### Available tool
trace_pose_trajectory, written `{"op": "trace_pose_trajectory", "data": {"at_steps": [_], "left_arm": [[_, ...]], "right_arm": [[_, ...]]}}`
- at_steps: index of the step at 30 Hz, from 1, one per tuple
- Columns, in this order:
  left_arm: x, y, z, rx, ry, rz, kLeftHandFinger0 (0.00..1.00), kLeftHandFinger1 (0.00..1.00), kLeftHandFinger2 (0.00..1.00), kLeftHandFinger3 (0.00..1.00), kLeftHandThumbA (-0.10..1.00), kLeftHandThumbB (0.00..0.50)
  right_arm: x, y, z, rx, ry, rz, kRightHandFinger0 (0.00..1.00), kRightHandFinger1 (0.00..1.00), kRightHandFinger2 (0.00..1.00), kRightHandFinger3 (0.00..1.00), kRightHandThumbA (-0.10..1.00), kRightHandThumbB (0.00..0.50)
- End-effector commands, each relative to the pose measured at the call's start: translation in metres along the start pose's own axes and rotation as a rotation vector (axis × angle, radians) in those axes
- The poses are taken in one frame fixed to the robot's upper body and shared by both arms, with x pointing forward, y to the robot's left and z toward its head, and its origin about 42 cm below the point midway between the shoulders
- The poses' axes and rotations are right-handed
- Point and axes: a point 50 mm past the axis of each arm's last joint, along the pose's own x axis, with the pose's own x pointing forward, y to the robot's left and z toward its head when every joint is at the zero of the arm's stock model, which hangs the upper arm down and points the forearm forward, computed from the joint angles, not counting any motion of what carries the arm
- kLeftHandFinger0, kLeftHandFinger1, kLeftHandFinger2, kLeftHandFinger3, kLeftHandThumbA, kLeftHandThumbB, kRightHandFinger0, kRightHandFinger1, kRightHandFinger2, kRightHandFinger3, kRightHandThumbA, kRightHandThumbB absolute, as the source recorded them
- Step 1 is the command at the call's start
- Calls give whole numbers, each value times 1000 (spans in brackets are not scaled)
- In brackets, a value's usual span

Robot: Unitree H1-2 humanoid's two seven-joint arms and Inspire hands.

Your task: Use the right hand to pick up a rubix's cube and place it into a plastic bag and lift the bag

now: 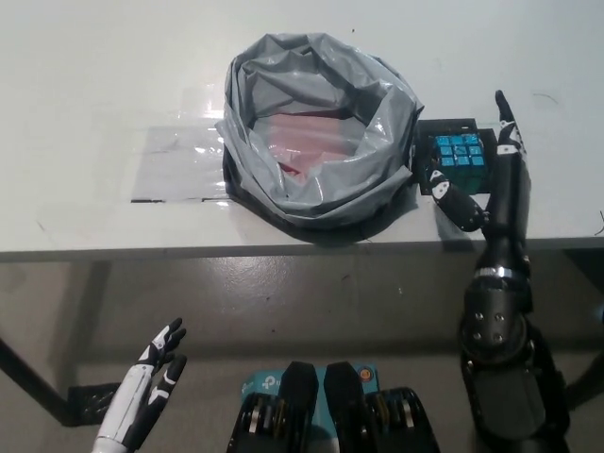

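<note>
The Rubik's cube (pixel 457 161), its top face light blue, sits on a black patch on the white table (pixel 94 75), just right of the grey plastic bag (pixel 317 127). The bag stands open, with something pink showing inside. My black right hand (pixel 486 179) is open above the table's front edge, its fingers spread around the cube's near and right sides; whether they touch it cannot be told. My white left hand (pixel 151 387) rests low at the lower left, below the table, fingers apart.
A strip of clear plastic (pixel 179 165) lies taped flat on the table to the left of the bag. The table's front edge (pixel 236 250) runs across the picture's middle, with grey floor below it.
</note>
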Motion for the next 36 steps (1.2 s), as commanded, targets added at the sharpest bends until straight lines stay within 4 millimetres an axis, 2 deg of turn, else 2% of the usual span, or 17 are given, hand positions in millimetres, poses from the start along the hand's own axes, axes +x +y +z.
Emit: {"op": "trace_pose_trajectory", "data": {"at_steps": [1, 7, 11, 17, 18, 23, 25, 27, 33, 35, 36], "left_arm": [[1, 6, 11, 11, -77, 16, 1000, 1000, 1000, 1000, 1000, 232], [1, 6, 11, 16, -67, 14, 1000, 1000, 1000, 1000, 1000, 249], [2, 7, 11, 17, -76, 16, 1000, 1000, 1000, 1000, 1000, 240], [2, 7, 10, 19, -75, 26, 1000, 1000, 1000, 1000, 1000, 255], [2, 7, 10, 22, -79, 23, 1000, 1000, 1000, 1000, 1000, 249], [3, 7, 10, 24, -81, 21, 1000, 1000, 1000, 1000, 1000, 239], [4, 7, 11, 17, -75, 21, 1000, 1000, 1000, 1000, 1000, 256], [4, 6, 12, 21, -77, 20, 1000, 1000, 1000, 1000, 1000, 242], [5, 5, 11, 16, -81, 18, 1000, 1000, 1000, 1000, 1000, 232], [6, 6, 12, 27, -76, 18, 1000, 1000, 1000, 1000, 1000, 254], [7, 7, 12, 31, -74, 19, 1000, 1000, 1000, 1000, 1000, 249]], "right_arm": [[24, -1, 8, 13, -20, -92, 1000, 1000, 1000, 1000, 770, 404], [36, 3, -9, -18, 29, -98, 1000, 1000, 1000, 1000, 806, 429], [45, 2, -15, -33, 45, -104, 1000, 1000, 1000, 1000, 782, 419], [54, 3, -19, -46, 79, -117, 1000, 1000, 1000, 1000, 786, 421], [56, 3, -18, -35, 83, -120, 1000, 1000, 1000, 1000, 766, 412], [61, 4, -15, -33, 76, -127, 1000, 1000, 1000, 1000, 811, 444], [61, 5, -12, -11, 76, -120, 1000, 1000, 1000, 1000, 810, 448], [62, 8, -7, -4, 71, -114, 1000, 1000, 1000, 1000, 814, 449], [59, 12, 1, 2, 53, -90, 1000, 1000, 1000, 1000, 835, 438], [56, 14, 5, 0, 47, -73, 1000, 1000, 1000, 1000, 858, 427], [55, 15, 7, 2, 42, -66, 1000, 1000, 1000, 1000, 858, 426]]}}
